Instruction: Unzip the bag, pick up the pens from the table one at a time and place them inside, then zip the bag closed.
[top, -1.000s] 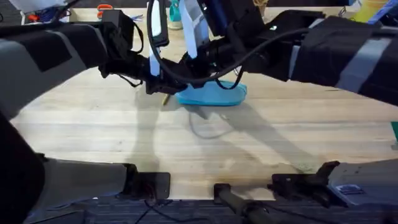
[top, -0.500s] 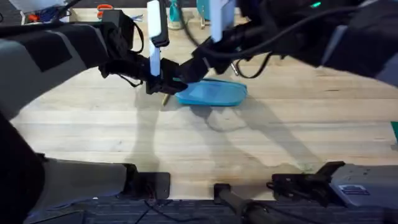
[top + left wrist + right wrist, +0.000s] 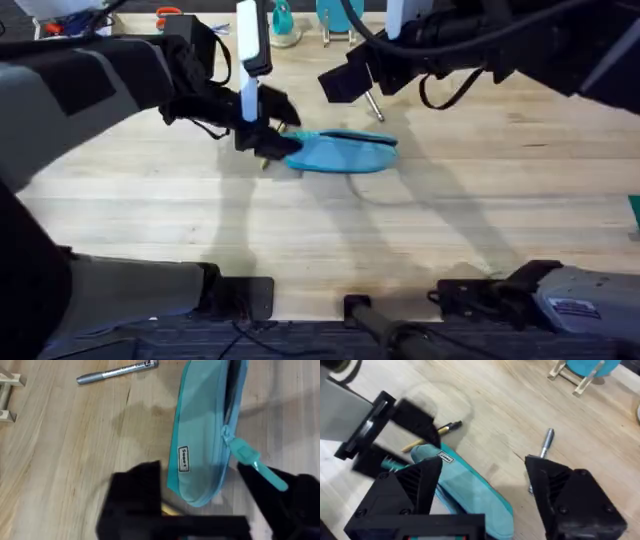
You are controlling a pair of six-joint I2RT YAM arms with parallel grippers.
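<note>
Matt light blue cloth bag [image 3: 202, 445] with plastic zip pull; smooth silver-grey metallic pen [image 3: 117, 371]; pale, satin-finished wooden table [image 3: 330, 230] with visible plank grain.

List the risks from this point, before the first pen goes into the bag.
1. The yellow pen lies right against the bag's end under the left gripper, so a pick there may be cramped or drag the bag.
2. The left gripper no longer holds that end; a pull could slide the light pouch across the table.
3. The silver pen lies close below the open right gripper; a careless descent could knock it rolling.
</note>
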